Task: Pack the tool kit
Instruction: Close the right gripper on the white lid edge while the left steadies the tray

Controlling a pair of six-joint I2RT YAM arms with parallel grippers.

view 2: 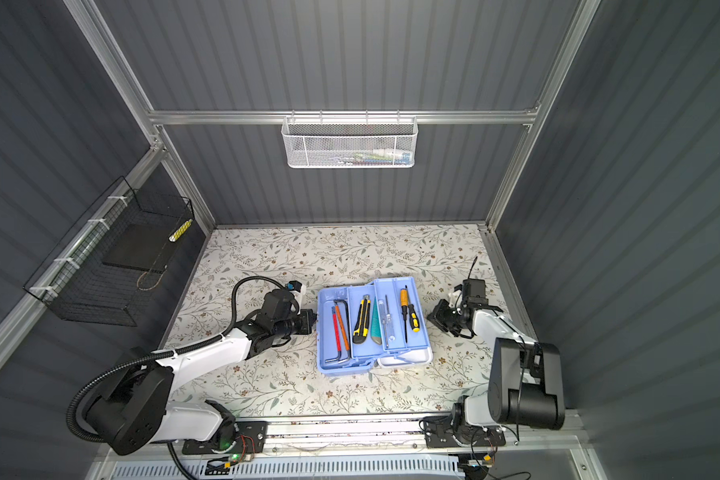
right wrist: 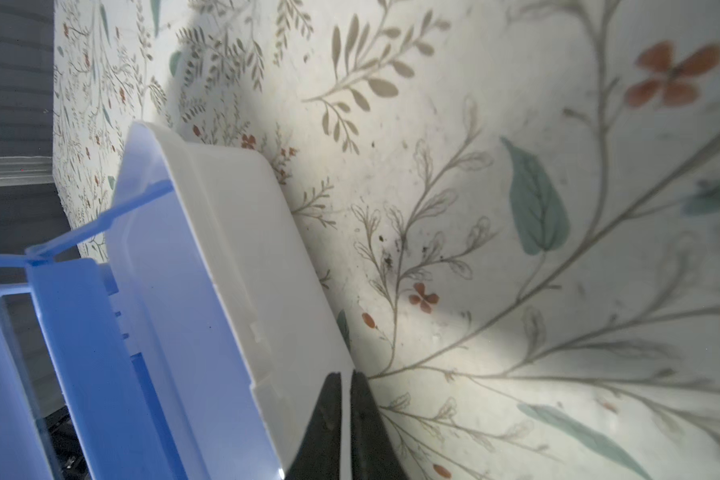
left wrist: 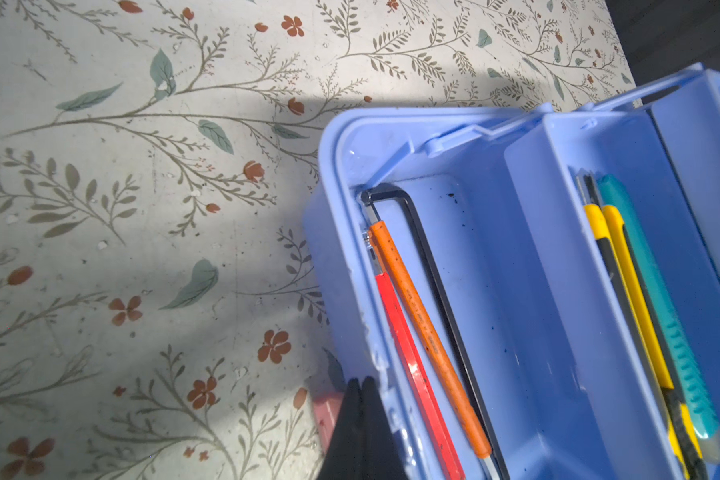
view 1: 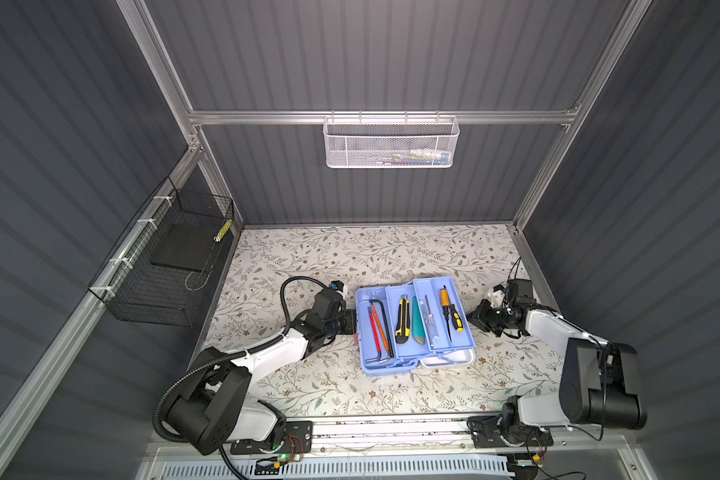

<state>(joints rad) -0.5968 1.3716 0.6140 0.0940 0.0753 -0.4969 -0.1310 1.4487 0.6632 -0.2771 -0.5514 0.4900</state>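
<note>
Lid point(view 1: 449, 358) mostly hidden under trays point(view 1: 435, 291); mesh basket point(view 1: 350, 145) contents too blurry to ID.

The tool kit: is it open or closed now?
Open. In both top views the tool kit has its blue trays spread in steps with tools showing, and the white lid covers nothing.

Left arm point(view 1: 267, 353): white shells, black joint housings; ribbed black hose point(view 1: 159, 409) along it; right arm point(view 1: 549, 328): same colours, thin black cables point(view 1: 603, 395); black wedge-shaped fingers point(left wrist: 350, 436); black base plates point(view 1: 298, 430).
</note>
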